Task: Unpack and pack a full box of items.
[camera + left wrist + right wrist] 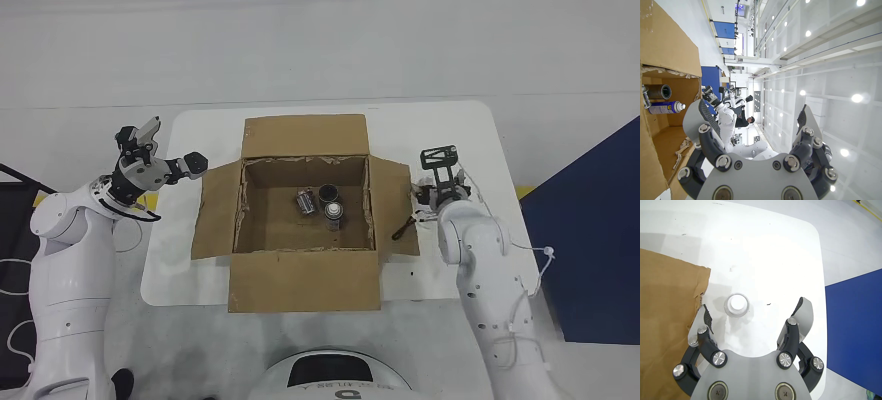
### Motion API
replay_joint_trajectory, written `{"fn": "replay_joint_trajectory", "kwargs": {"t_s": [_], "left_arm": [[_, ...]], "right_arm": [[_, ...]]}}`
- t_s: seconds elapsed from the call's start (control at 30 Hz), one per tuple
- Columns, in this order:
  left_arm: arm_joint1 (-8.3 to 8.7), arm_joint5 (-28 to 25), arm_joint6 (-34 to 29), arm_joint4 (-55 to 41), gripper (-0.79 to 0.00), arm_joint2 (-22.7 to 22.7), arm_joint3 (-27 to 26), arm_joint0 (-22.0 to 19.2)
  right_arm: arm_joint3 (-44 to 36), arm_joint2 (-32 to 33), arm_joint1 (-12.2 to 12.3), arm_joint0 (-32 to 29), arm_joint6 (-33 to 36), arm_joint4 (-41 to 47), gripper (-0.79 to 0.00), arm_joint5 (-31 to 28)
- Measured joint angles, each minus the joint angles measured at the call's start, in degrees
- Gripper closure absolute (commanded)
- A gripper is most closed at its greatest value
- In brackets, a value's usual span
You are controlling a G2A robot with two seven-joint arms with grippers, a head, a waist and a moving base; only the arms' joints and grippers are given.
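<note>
A cardboard box (305,215) stood open at the middle of the white table (450,120), with its near flap spread flat toward the robot at 6 o'clock. Inside, on the box floor, a blue spray can (664,108) stood upright with its white nozzle up. A dark cylinder (658,91) stood just beside it, its open end up. A smaller silvery item (305,201) sat close at their 9 o'clock. At the box's 3 o'clock, past the side flap, the right gripper (753,308) hung over bare tabletop with its fingers spread wide and nothing between the pads. A small clear round container (736,308) sat on the table, seen between those fingers. It was nearer the finger on the flap's side and touched neither. At about 10 o'clock of the box, beyond the opposite flap and over the table's edge, the left gripper (753,106) was also splayed apart and empty. Farthest off, at 12 o'clock, the remaining flap lay folded back onto the table.
</note>
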Motion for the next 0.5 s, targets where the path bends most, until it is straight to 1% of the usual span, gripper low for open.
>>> {"fn": "replay_joint_trajectory", "kwargs": {"t_s": [0.07,0.13,0.17,0.23,0.3,0.37,0.4,0.43,0.5], "left_arm": [[0.00,0.0,0.0,0.0,-0.785,0.0,0.0,0.0],[0.00,0.0,0.0,0.0,-0.785,0.0,0.0,0.0],[0.00,0.0,0.0,0.0,-0.785,0.0,0.0,0.0],[0.00,0.0,0.0,0.0,-0.785,0.0,0.0,0.0],[0.00,0.0,0.0,0.0,-0.785,0.0,0.0,0.0],[0.00,0.0,0.0,0.0,-0.785,0.0,0.0,0.0],[0.00,0.0,0.0,0.0,-0.785,0.0,0.0,0.0],[0.00,0.0,0.0,0.0,-0.785,0.0,0.0,0.0],[0.00,0.0,0.0,0.0,-0.785,0.0,0.0,0.0]], "right_arm": [[1.0,-0.3,-0.1,0.3,-0.3,0.0,-0.619,0.1],[1.5,-0.4,-0.1,0.3,-0.6,0.2,-0.536,0.2],[1.7,-0.5,-0.2,0.3,-0.6,0.3,-0.459,0.3],[2.2,-0.6,-0.2,0.4,-0.7,0.7,-0.391,0.3],[3.0,-0.6,-0.3,0.9,-0.9,1.5,-0.342,0.0],[3.7,-0.8,-0.3,1.2,-1.0,1.9,-0.271,-0.3],[3.7,-0.8,-0.3,1.1,-1.1,2.1,-0.191,-0.6],[3.6,-0.8,-0.3,1.0,-1.2,2.3,0.000,-0.8],[3.1,-0.7,-0.3,0.6,-1.3,2.7,0.000,-1.3]]}}
